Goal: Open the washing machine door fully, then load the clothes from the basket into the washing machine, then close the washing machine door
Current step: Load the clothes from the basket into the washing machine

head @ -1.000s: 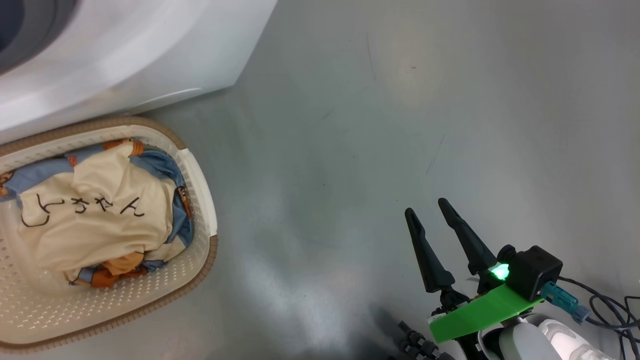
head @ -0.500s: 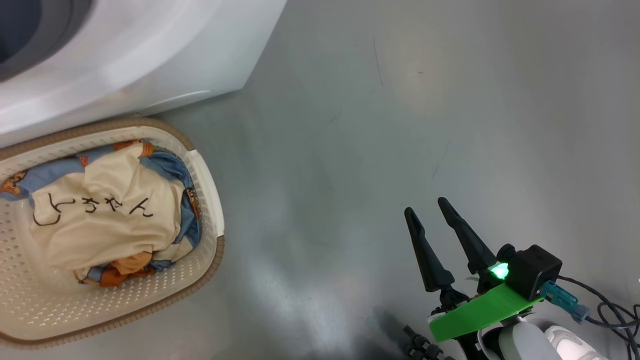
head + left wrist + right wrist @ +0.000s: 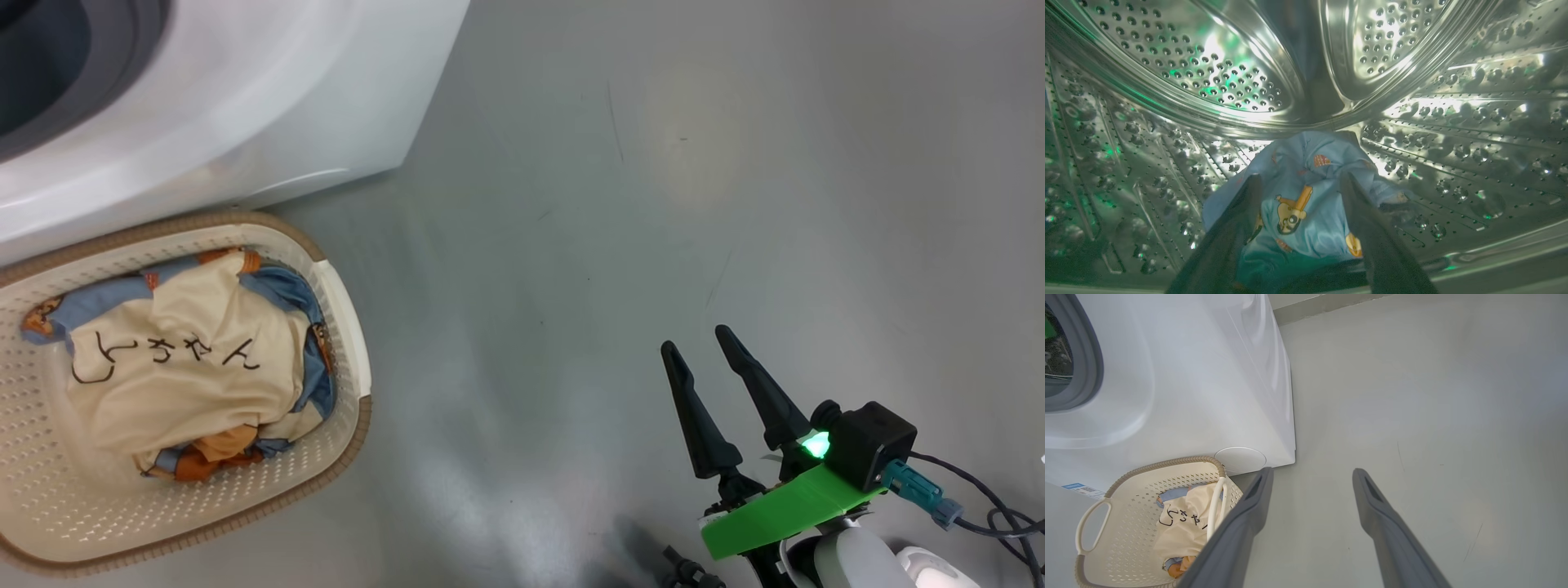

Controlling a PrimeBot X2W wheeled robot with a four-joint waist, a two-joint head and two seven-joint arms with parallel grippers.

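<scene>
While left gripper (image 3: 1301, 177) gapes astride clothes (image 3: 1306, 245) — right gripper (image 3: 695, 339) spread, empty | basket (image 3: 287, 475) lengthwise along washing machine (image 3: 245, 98)

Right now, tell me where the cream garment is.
Head view, lower left: the cream garment lies in the basket, atop blue fabric, beside the washer.

Inside the washing machine (image 3: 269, 90), the left hand (image 3: 1302, 176) has the steel drum (image 3: 1453, 122) curving round it on every side. A light blue bear-print cloth (image 3: 1306, 196) lies low between and just past its spread fingers, with free room above it up to the back wall. Outside, the right hand (image 3: 695, 339), fingers apart, has bare grey floor (image 3: 653, 163) ahead and to its right. To its left, the machine's white corner and the open-topped basket (image 3: 355, 433), heaped with clothes (image 3: 188, 367), bar the way.
</scene>
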